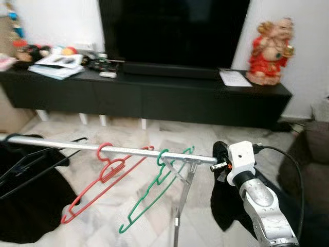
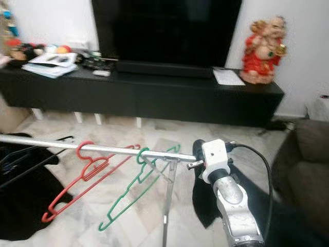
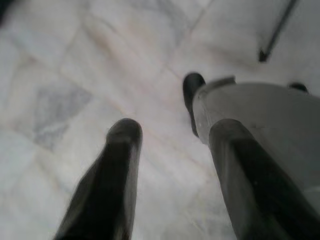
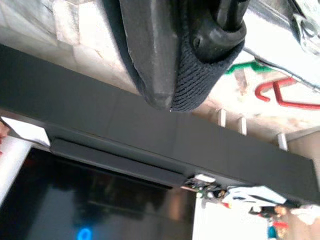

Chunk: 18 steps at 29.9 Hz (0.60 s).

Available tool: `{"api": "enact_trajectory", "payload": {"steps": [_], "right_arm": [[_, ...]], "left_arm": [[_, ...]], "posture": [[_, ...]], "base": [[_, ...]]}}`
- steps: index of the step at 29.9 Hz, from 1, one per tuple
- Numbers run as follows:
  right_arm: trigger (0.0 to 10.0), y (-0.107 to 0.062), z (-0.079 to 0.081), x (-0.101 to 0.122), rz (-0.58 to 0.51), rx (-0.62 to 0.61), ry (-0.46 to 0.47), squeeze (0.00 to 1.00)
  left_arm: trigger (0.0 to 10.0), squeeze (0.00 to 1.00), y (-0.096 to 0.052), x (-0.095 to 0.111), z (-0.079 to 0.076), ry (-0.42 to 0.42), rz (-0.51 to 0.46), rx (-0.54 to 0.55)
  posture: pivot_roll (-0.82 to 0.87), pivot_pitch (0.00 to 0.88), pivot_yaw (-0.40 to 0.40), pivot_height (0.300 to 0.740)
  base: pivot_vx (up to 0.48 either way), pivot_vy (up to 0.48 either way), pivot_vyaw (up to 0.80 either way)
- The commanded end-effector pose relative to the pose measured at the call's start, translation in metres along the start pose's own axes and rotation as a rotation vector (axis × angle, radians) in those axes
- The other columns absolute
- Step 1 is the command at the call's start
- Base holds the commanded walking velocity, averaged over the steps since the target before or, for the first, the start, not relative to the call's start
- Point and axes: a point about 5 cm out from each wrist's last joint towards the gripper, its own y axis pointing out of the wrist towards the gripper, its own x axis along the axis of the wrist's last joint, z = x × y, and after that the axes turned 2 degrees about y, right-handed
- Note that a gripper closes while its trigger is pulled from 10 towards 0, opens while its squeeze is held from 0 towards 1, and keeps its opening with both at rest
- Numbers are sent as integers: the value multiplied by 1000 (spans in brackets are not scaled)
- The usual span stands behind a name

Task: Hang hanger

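At the rail's (image 1: 128,150) end, right gripper (image 4: 192,50), fingers together on black cloth (image 1: 226,206); swinging it could unhook the green hanger (image 1: 154,190) beside.

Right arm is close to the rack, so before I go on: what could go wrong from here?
1. The right hand sits right at the open end of the rail; a bump could shake it and swing the green hanger nearest that end.
2. The dark cloth hanging below the hand could snag the support leg.
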Motion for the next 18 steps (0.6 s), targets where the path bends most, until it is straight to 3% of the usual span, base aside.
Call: {"api": "enact_trajectory", "payload": {"steps": [1, 2, 3, 5, 9, 12, 13, 14, 18], "right_arm": [[10000, -2, 4, -19, 118, 19, -17, 0], [10000, -3, 3, -21, 140, 14, -20, 0], [10000, -6, 0, -30, 196, 20, -106, 0], [10000, -8, -3, -34, 220, 27, -180, 0], [10000, -12, -5, -44, 286, 38, -169, 0], [10000, -10, -23, -30, 185, -141, -179, 0], [10000, -8, -32, -14, 89, -244, -124, 0], [10000, -8, -32, -14, 89, -244, -124, 0], [10000, -13, -54, 15, -93, -471, 28, 0]], "left_arm": [[10000, 0, -1, -6, -3, 6, 24, -16], [10000, 0, -1, -6, -3, 5, 24, -16], [10000, 0, -1, -6, -3, 5, 24, -17], [10000, 0, -1, -6, -3, 4, 23, -18], [10000, 0, -1, -5, -3, 4, 22, -20], [10000, 0, -1, -5, -4, 1, 19, -22], [10000, 0, -1, -5, -3, 2, 20, -22], [10000, 0, -1, -5, -3, 2, 20, -22], [10000, 0, -1, -5, -3, 5, 20, -24]], "posture": [[-24, 7, -28, 740], [-24, 7, -28, 740], [-23, 9, -27, 740], [-23, 9, -27, 740], [-27, 9, -29, 740], [-24, 11, -26, 740], [-31, 11, -23, 740], [-31, 11, -23, 740], [-36, 10, -23, 740]], "base": [[0, 0, 0], [0, 0, 0], [0, 0, 0], [0, 0, 0], [0, 0, 0], [0, 0, 0], [0, 0, 0], [0, 0, 0], [0, 0, 0]]}}
